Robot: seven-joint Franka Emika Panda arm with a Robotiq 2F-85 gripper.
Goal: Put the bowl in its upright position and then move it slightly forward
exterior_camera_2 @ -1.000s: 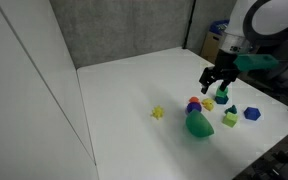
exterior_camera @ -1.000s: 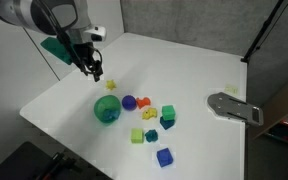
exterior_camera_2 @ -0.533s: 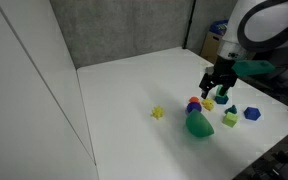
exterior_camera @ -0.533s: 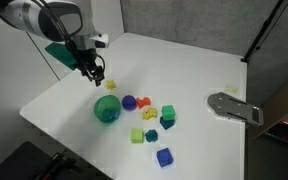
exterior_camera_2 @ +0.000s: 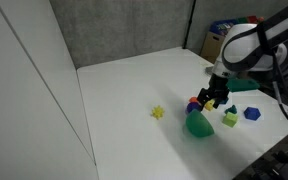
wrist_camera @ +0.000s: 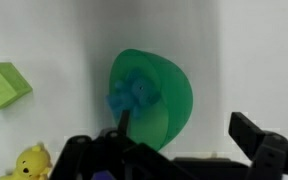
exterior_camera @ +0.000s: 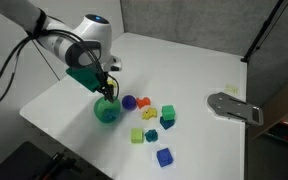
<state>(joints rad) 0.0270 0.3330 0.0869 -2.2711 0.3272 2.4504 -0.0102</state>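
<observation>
The bowl (exterior_camera: 106, 110) lies tipped on its side on the white worktop (exterior_camera: 204, 60), near the edge of the toy cluster. Its green inside faces sideways rather than up, so the righting step is not yet done. In the wrist view the bowl (wrist_camera: 154, 95) fills the middle of the picture as a green dome with a blue patch on it (what that patch is, I cannot tell). Directly above the bowl hangs the pincer (exterior_camera: 106, 91), spread wide with nothing in it. Its two dark fingers (wrist_camera: 259, 140) stand apart near the bottom of the wrist view. That spread looks chosen so the jaws can take the bowl's rim, which would give the leverage to roll it upright. Just beside the bowl, on its far side from the worktop's near edge, sits a purple ball (exterior_camera: 129, 102). Beyond that lie a few coloured blocks, among them a green cube (exterior_camera: 137, 135). A yellow toy (exterior_camera_2: 158, 112) lies apart from the bowl on the open worktop. The ball's closeness matters, since a rolling bowl could nudge it.
</observation>
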